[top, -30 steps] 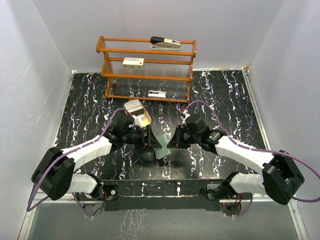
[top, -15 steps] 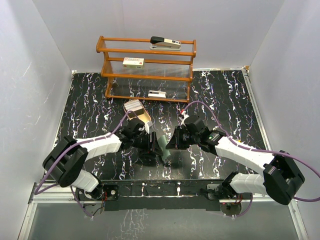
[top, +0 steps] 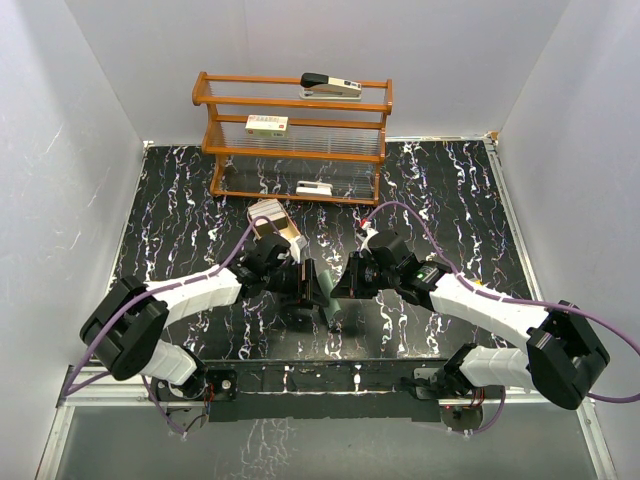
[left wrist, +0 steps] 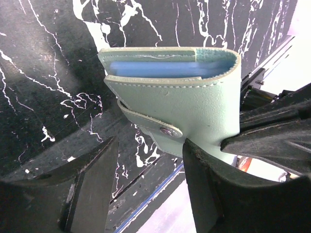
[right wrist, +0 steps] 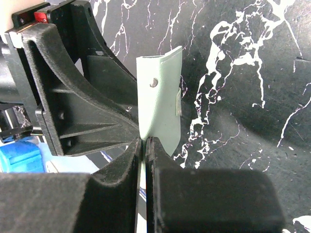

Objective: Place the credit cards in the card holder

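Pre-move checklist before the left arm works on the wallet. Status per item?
1. Right gripper clamped on the wallet: ok, shut on its edge.
2. Left gripper free: ok, fingers apart, wallet just ahead of them.
3. Wallet open for cards: not ok, folded, strap lies across the front.
4. Wallet off the table: ok, held up between the arms.
5. Card in hand: not ok, neither gripper holds one.
6. Cards located: cannot tell, contents of the tray behind the left arm are unclear.
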Available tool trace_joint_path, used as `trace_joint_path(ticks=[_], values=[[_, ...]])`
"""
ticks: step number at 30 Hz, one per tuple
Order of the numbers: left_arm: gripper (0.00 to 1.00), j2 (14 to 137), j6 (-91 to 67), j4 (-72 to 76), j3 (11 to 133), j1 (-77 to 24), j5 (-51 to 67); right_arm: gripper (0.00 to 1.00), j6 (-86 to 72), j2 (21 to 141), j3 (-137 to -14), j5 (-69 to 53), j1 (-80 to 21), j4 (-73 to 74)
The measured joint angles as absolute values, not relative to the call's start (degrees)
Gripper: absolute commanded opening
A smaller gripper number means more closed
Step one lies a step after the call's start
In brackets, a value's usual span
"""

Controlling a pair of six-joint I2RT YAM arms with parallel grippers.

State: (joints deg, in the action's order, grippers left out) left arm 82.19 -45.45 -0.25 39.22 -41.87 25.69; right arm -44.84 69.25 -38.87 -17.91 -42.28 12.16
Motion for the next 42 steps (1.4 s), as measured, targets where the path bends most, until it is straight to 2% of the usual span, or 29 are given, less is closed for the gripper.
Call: trace_joint_path(ticks=[8,16,27,31,35,42], values=[[0.53,82.19,-47.81,4.25,37.45,-41.87,27.49,0.00,-43.88,69.23,-38.85,-16.95,-42.63,13.02],[0.42,82.87,-48.56,5.61,37.36,-42.02,27.49,0.00,-43.92,68.27,-37.08,-16.88,-42.70,11.94],[0.22,86.24,-48.62,6.61,37.39,-42.41,27.22,0.00,-43.64,68.82,-34.57,-19.14,-43.48,10.59],[0.13,86.94,-48.66,7.27,37.43,-42.52,27.90,0.00,-43.59,68.99,-34.22,-19.27,-43.51,10.24],[0.00,87.02,-48.38,6.31,38.09,-42.57,27.99,0.00,-43.62,68.99,-34.22,-18.96,-43.53,10.24],[0.00,87.05,-46.19,-0.49,40.47,-42.54,25.56,0.00,-43.70,68.71,-34.28,-17.69,-43.90,10.59]])
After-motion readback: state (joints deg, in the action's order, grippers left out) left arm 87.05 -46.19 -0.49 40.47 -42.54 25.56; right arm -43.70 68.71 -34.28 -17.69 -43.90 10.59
